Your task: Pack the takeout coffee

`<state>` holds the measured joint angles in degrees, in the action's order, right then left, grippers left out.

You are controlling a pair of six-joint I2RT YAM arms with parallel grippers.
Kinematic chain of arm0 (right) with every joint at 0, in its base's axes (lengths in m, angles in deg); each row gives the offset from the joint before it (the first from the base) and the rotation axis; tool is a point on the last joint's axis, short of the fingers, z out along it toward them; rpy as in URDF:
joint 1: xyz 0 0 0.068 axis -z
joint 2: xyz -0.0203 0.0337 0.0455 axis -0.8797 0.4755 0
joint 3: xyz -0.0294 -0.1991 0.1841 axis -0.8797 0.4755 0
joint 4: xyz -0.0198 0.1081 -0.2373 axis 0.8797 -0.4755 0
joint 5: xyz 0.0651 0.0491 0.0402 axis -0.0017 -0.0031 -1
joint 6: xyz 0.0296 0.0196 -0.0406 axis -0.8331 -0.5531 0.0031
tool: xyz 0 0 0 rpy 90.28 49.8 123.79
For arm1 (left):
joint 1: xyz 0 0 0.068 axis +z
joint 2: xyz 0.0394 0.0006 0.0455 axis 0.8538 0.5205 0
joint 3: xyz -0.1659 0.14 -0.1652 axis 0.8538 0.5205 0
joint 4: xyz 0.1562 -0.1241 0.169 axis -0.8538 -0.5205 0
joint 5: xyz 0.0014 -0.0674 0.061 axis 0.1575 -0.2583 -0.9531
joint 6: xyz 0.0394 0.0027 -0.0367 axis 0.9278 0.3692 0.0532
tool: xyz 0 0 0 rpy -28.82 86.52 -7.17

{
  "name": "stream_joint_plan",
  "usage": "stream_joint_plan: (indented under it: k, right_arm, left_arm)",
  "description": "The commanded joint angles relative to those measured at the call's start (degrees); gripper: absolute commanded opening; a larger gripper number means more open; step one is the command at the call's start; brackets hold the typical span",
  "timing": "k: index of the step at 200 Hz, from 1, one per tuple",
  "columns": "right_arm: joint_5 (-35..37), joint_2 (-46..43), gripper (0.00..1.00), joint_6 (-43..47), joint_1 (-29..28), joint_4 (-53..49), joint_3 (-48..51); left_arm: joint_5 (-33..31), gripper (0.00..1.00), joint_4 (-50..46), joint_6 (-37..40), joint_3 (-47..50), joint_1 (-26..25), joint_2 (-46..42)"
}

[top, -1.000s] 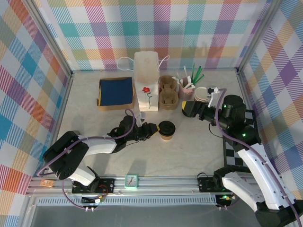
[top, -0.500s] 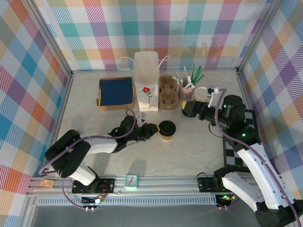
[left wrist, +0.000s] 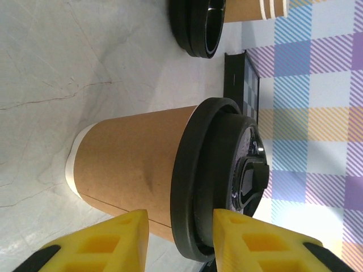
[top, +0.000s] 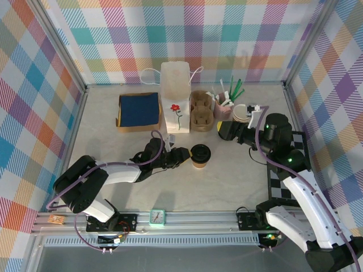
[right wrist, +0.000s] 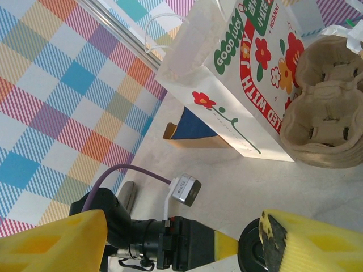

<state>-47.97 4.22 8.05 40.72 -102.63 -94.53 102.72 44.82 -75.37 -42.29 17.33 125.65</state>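
Observation:
The takeout coffee [top: 199, 155], a kraft-brown cup with a black lid, stands upright at mid-table. In the left wrist view the takeout coffee [left wrist: 136, 164] is close up. My left gripper [left wrist: 181, 218] straddles the lid's rim: one yellow finger lies against the lid's top, the other stands a little off the cup's side, so the jaws are open. From above, the left gripper [top: 185, 155] reaches in low from the cup's left. My right gripper [top: 222, 131] hovers behind and right of the cup, open and holding nothing. Between the right gripper's fingers [right wrist: 187, 243] I see the left arm's wrist and the lid's edge [right wrist: 249, 255].
A white flowered paper bag [top: 175, 97] stands at the back, with a kraft cup carrier [top: 200, 110] to its right. A pink cup of stirrers [top: 224, 105], stacked cups [top: 241, 113] and loose black lids [left wrist: 198, 28] lie behind. A blue-lined box [top: 138, 110] sits back left.
My left gripper's jaws have parted a little around the lid. The cup stays where it was, and the right arm has barely moved.

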Motion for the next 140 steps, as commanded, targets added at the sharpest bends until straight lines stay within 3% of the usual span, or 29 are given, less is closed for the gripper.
stream_joint_plan:
  k: [1,93,140]
  right_arm:
    - [0.92,0.9,0.78,1.11,0.56,-1.81,-0.03]
    - [-3.82,13.95,0.81,5.56,1.2,-11.01,-0.23]
    - [-5.51,22.07,0.76,7.2,1.23,-10.02,0.11]
  left_arm:
    - [-1.45,0.39,-4.79,2.84,-1.97,-0.58,-2.8]
    - [-3.78,0.48,-15.76,7.12,-5.17,-0.69,-8.0]
    - [-5.27,0.49,-18.83,8.25,-7.65,-2.59,-6.61]
